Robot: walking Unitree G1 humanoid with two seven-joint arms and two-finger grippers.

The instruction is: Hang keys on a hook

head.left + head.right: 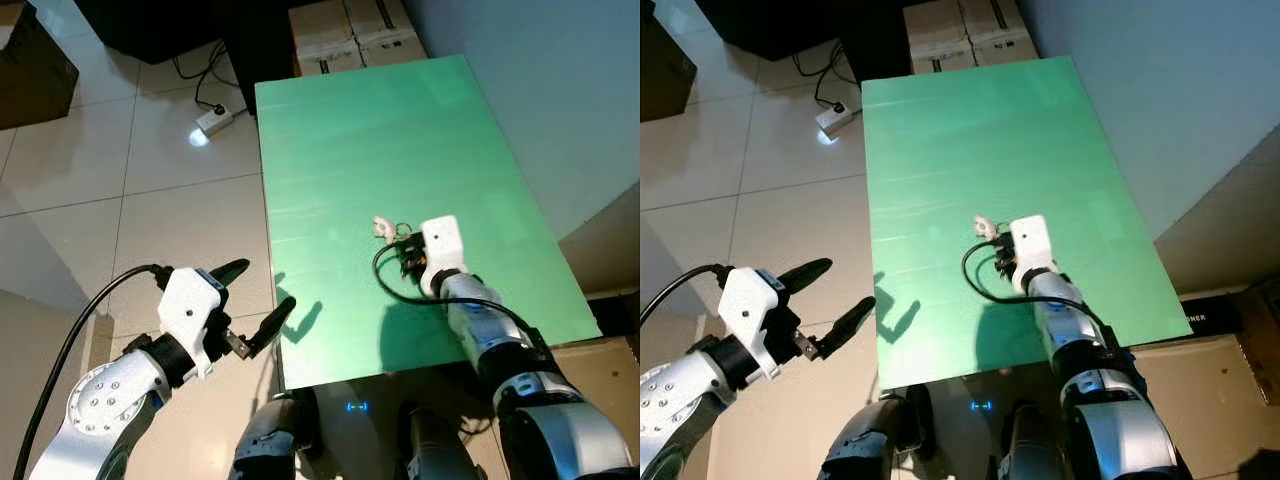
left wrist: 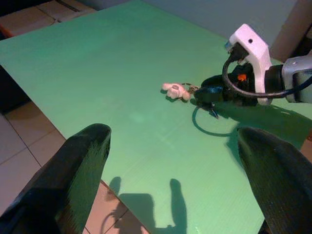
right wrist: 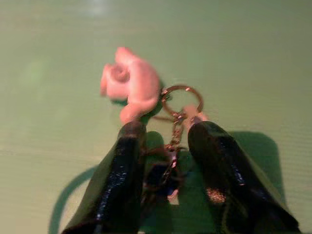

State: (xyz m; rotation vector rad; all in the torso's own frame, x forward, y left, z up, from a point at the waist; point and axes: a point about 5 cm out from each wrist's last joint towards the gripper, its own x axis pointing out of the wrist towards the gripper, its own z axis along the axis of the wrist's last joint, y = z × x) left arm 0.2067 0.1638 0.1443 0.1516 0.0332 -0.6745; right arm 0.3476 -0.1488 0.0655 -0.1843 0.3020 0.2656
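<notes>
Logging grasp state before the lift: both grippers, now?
Left gripper: open, holding nothing, off the green table's left edge.
Right gripper: fingers straddle the keychain on the table, a gap still between them.

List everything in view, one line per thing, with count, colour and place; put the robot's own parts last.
Green flat table top: one, green, ahead of the robot.
Pale pink figurine keychain with metal ring and chain: one, pink and metallic, lying on the table; the chain runs between the right fingers.
Cardboard boxes: several, beige, beyond the table's far end.
White power strip: one, white, on the tiled floor left of the table.
Left gripper: one, black fingers, open, off the table's near left corner.
Right gripper: one, black fingers, straddling the chain.
</notes>
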